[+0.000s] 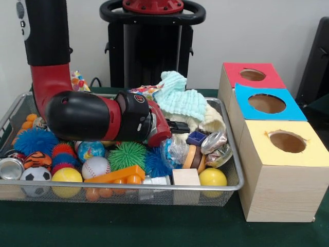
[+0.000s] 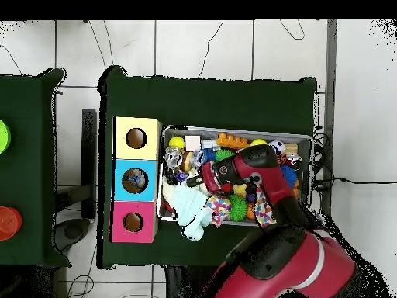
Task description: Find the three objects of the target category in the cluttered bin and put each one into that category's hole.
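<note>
The wire mesh bin is full of toys; it also shows in the overhead view. One silver can lies at the bin's front left corner, also seen from overhead. A second shiny can lies tilted near the bin's right side, also seen from overhead. A third can is hidden. My arm lies low across the bin. My gripper points right, above the clutter beside a light green cloth, a little left of the second can. In the overhead view my gripper sits near the boxes' side.
Three wooden boxes stand right of the bin with a red-topped hole, a blue-topped hole and a yellow-topped hole. The bin holds balls, spiky balls, an orange plastic piece and a wooden cube.
</note>
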Tool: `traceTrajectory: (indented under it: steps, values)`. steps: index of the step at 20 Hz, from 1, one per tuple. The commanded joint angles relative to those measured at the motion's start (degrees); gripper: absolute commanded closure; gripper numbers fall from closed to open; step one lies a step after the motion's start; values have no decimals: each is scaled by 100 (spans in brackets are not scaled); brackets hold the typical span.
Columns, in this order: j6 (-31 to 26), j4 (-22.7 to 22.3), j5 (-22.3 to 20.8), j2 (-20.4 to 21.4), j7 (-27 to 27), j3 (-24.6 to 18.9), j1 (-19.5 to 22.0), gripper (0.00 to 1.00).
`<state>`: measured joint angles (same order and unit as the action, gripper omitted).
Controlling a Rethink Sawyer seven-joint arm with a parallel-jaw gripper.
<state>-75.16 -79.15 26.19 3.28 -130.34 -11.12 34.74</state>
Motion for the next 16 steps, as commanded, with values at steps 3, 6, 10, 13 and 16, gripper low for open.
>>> traceTrajectory:
  steps: [3,6,10,13,16]
  values:
    - [2952,1082,420,-1182,-1984,1023,-430,100]
    - [2584,987,600,-1072,-2013,1131,-542,100]
    - [2070,480,588,-454,-2082,1354,-747,100]
    - [2037,173,338,55,-2162,1802,-1124,100]
    - [2103,218,12,212,-2263,2352,-1526,100]
